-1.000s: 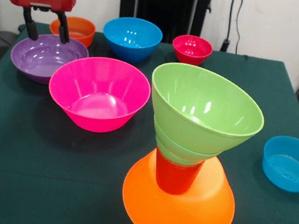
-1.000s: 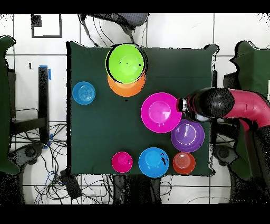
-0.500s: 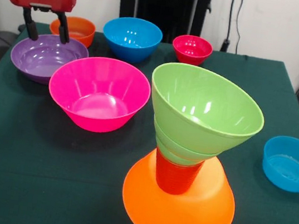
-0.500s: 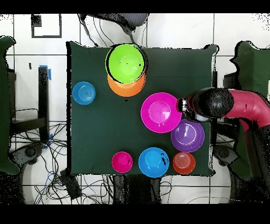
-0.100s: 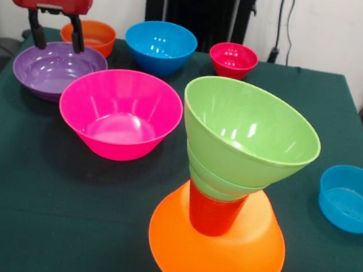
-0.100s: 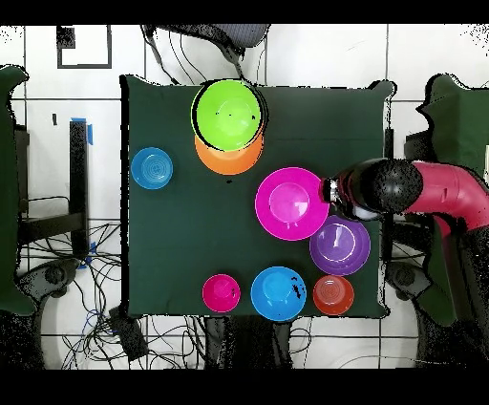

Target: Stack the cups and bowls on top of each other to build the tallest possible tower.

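Gripper: the gripper (image 5: 55, 32) hangs above the left edge of the pink bowl (image 5: 58, 70). Its two black fingers (image 5: 78, 33) are spread apart and hold nothing.
Tower: the big orange bowl (image 5: 215, 256) sits upside down on the green table (image 5: 54, 213). The orange-red cup (image 5: 214, 215) stands on top of it. A small green bowl (image 5: 213, 178) sits in the cup, and the big green bowl (image 5: 249, 143) sits in that one, tipped a bit to one side.
Pink bowl: the big pink bowl (image 5: 119, 121) is right side up, just beside the purple bowl and near the tower.
Back row: a small orange bowl (image 5: 93, 34), a blue bowl (image 5: 160, 46) and a small red bowl (image 5: 233, 59) stand along the far side.
Alone: a small blue bowl (image 5: 353, 198) sits by itself, well apart from the others.
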Robot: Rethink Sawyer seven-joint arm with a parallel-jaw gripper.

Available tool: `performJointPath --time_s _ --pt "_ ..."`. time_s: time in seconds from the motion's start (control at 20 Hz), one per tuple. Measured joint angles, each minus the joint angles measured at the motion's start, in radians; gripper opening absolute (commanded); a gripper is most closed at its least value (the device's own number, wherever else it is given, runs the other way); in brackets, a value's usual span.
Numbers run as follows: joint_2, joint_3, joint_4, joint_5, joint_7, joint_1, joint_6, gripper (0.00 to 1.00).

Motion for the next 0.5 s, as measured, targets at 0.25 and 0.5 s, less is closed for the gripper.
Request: performJointPath --time_s 0.25,0.5 --pt "0.000 0.001 0.000 -0.008 -0.003 0.000 0.000 1.00" --pt "0.012 0.004 0.000 -0.068 -0.067 -0.006 0.000 1.00"
